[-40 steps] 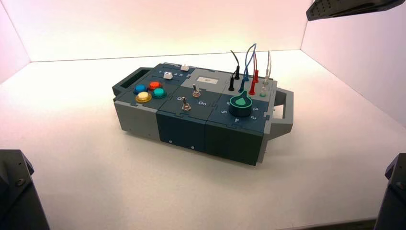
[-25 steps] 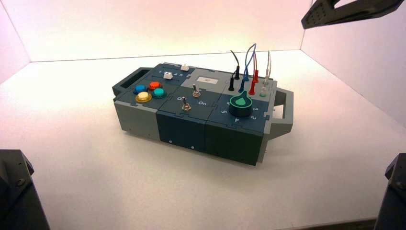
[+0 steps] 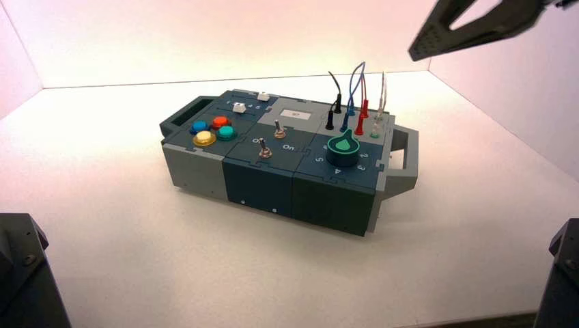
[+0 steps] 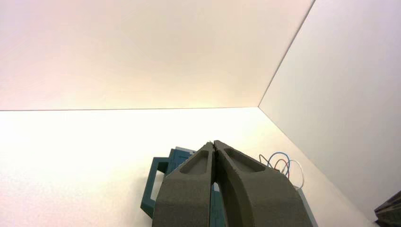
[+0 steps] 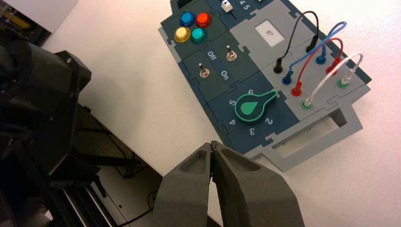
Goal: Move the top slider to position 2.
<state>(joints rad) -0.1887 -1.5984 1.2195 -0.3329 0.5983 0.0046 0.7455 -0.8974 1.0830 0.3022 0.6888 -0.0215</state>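
Note:
The top slider [image 3: 263, 96] is a tiny white knob in a dark teal track at the box's far edge. The identical second white knob [image 3: 239, 107] sits just in front of it, and shows in the right wrist view [image 5: 227, 6] beside the digits 4 and 5. My right gripper [image 3: 427, 44] hangs high above the box's right end, well away from the sliders. Its fingers are shut and empty in the right wrist view [image 5: 211, 144]. My left arm [image 3: 20, 273] is parked at the front left. Its gripper [image 4: 214, 143] is shut and empty, and hides most of the box.
The box [image 3: 273, 181] stands turned on the white table. It bears coloured push buttons [image 3: 212, 130], two silver toggle levers [image 3: 272, 139], a green knob [image 3: 343, 149] and plugged wires [image 3: 355, 96]. It has handles at both ends [image 3: 404, 157]. White walls enclose the table.
My right gripper has come down and to the left at the upper right of the high view. The box and left arm have not moved.

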